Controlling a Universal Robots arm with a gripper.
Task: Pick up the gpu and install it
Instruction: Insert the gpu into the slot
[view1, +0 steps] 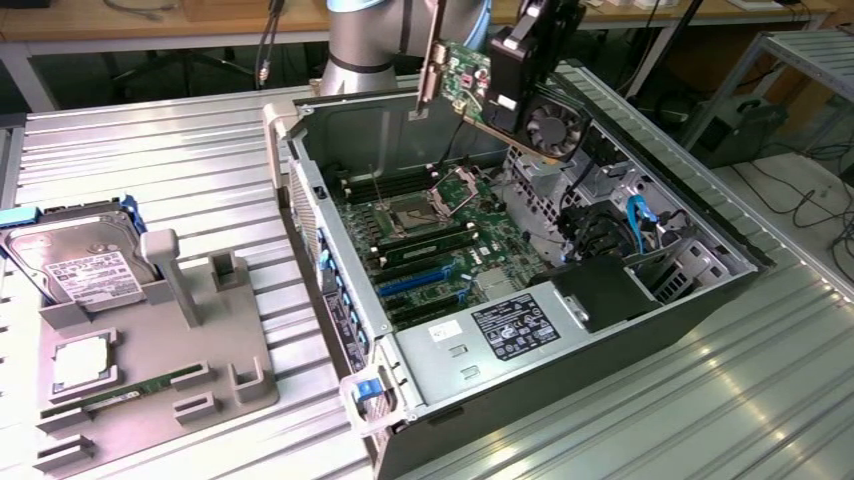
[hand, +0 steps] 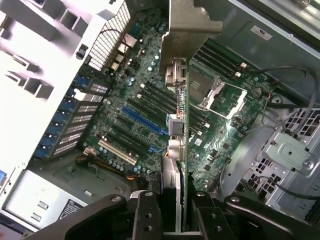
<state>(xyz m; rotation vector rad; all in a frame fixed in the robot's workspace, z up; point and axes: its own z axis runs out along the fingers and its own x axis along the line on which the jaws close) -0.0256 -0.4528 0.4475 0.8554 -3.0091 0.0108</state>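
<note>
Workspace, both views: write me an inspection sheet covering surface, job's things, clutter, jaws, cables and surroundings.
surface: ribbed metal table, carrying an open computer case and a grey parts tray.
job's things: gpu held in the air above the open case, over the motherboard; not seated in any slot.
clutter: hard drive, RAM stick and CPU on the tray.
jaws: shut on the gpu's edge.
cables: blue cables inside the case; black cables on the floor at the exterior view's right.
surroundings: wooden bench behind the table; metal rack at the exterior view's right.
</note>
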